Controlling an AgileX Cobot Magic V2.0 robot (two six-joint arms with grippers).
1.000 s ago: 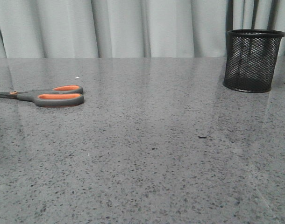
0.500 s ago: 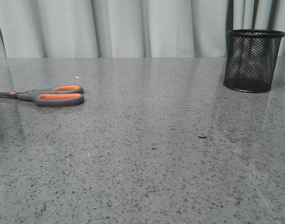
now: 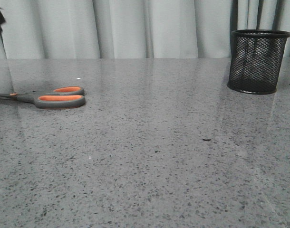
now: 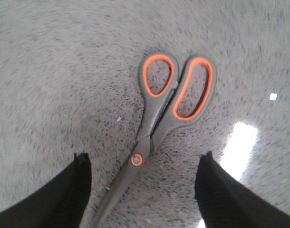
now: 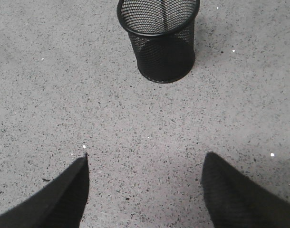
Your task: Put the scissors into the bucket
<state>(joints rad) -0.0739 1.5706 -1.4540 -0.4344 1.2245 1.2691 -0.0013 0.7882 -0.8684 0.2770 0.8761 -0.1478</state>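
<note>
Left fingers spread wide, empty, over the scissors lying flat on the counter far from the bucket; I judged gripping near the pivot steadiest.

A grey speckled stone table stretches back to pale, pleated curtains hanging behind it
</note>
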